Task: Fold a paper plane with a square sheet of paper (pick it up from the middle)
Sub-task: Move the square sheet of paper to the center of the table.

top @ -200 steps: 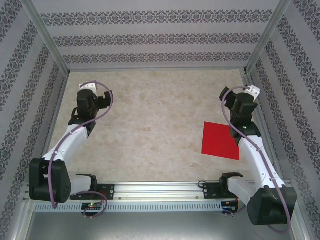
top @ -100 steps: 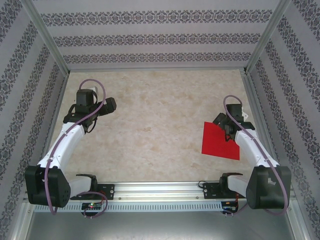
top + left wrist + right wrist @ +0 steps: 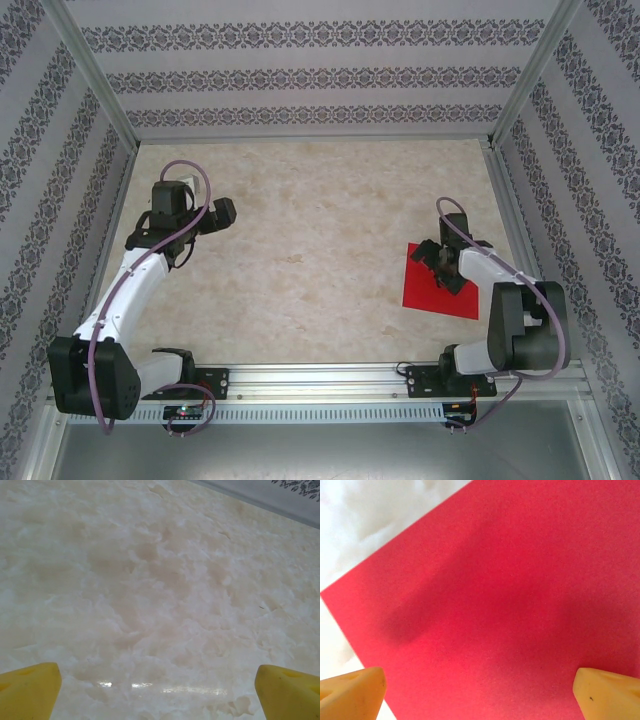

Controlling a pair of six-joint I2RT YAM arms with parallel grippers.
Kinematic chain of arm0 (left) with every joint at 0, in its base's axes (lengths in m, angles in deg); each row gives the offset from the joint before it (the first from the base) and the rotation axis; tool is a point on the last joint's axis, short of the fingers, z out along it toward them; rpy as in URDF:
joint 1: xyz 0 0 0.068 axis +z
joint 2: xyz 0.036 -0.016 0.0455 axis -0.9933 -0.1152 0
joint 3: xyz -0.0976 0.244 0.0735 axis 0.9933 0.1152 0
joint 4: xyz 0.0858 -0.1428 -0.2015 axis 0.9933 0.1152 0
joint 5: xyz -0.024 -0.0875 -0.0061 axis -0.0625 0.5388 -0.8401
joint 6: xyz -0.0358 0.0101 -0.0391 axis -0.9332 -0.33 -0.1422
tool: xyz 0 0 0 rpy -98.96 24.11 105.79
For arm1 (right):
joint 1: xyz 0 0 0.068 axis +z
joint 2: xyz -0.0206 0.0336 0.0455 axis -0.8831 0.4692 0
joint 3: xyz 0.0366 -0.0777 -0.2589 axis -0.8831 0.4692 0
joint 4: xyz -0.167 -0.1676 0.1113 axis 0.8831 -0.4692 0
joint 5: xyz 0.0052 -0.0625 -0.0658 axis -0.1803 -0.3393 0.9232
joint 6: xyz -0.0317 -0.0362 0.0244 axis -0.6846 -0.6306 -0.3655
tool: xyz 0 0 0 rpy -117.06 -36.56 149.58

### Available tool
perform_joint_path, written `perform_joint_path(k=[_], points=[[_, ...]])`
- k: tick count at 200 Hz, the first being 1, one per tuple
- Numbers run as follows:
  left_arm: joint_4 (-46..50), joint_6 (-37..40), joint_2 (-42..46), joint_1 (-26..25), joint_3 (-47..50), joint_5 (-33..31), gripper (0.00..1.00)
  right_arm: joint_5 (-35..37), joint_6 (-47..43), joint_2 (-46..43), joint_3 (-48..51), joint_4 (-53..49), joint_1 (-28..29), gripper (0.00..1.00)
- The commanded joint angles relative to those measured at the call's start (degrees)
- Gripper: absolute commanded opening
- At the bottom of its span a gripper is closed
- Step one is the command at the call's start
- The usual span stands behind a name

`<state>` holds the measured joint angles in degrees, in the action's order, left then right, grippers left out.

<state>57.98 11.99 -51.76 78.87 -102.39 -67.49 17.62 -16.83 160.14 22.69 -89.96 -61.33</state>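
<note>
The square sheet of paper (image 3: 421, 292) is bright red and lies flat and unfolded on the right side of the marble table. My right gripper (image 3: 441, 266) hovers low over the sheet's upper middle, open. In the right wrist view the red sheet (image 3: 495, 600) spreads under the gripper (image 3: 477, 680), and one corner of it reaches the marble at the left. Its yellow fingertips (image 3: 351, 694) stand wide apart with nothing between them. My left gripper (image 3: 224, 211) is open above bare marble at the far left, well away from the sheet, its gap (image 3: 157, 672) holding nothing. No paper plane is in view.
Patterned walls (image 3: 320, 75) close in the table on three sides, with metal posts at the corners. The right wall runs close to the sheet's right edge. The arm bases sit on a rail (image 3: 320, 385) along the near edge. Bare marble (image 3: 310, 240) lies between the two grippers.
The right arm folded down and back, bringing its gripper from the far right onto the red sheet. The left gripper shifted slightly and now points right.
</note>
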Motion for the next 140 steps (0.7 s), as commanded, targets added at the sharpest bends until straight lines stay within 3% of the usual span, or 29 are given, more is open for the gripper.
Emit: perform_joint_path(k=[1, 64, 140], points=[[-3.1, 0.6, 1.1, -0.1, 0.7, 2.0, 1.00, -2.7, -0.3, 2.9, -1.8, 1.9, 2.8, 0.97], [-2.6, 0.3, 1.0, -0.1, 0.9, 2.4, 1.00, -5.6, 0.3, 11.6, -11.3, 0.4, 11.9, 0.97], [-2.4, 0.2, 1.0, -0.1, 1.2, 2.9, 1.00, -2.9, -1.0, 29.4, -29.7, -6.1, 33.2, 0.92]])
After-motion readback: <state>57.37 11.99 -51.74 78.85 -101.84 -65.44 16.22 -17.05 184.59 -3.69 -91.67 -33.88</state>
